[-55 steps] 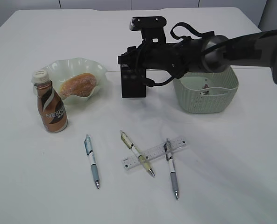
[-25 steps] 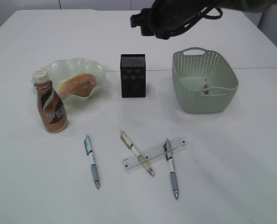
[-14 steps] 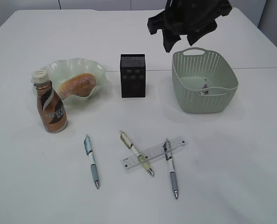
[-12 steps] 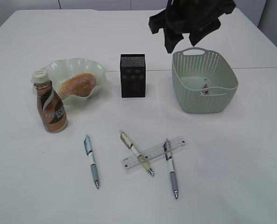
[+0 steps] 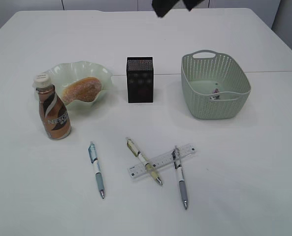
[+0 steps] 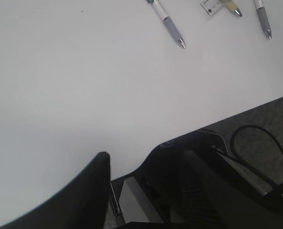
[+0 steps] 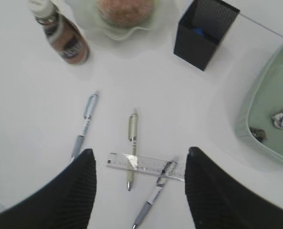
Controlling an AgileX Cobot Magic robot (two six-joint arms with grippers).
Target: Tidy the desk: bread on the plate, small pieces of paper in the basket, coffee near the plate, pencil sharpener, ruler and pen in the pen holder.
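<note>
The bread point(image 5: 81, 89) lies in the green plate point(image 5: 71, 67), with the coffee point(image 5: 53, 111) standing just left of it. The black pen holder point(image 5: 140, 79) has something blue point(image 7: 201, 32) inside; I cannot tell if it is the pencil sharpener. Small pieces of paper point(image 7: 282, 118) lie in the basket point(image 5: 195, 98). The ruler point(image 7: 143, 165) lies crossed with two pens point(image 7: 131, 136) point(image 7: 153, 200); a third pen point(image 7: 84, 125) lies apart to the left. High above them my right gripper point(image 7: 140, 191) is open and empty. My left gripper point(image 6: 146, 188) is open over the desk's front edge.
Only a black bit of the right arm point(image 5: 169, 5) shows at the top edge of the exterior view. In the left wrist view the white desk point(image 6: 84, 86) ends at a dark floor with cables point(image 6: 256, 143).
The right arm has risen from above the basket's back rim and almost left the exterior view. Nothing on the desk has moved.
</note>
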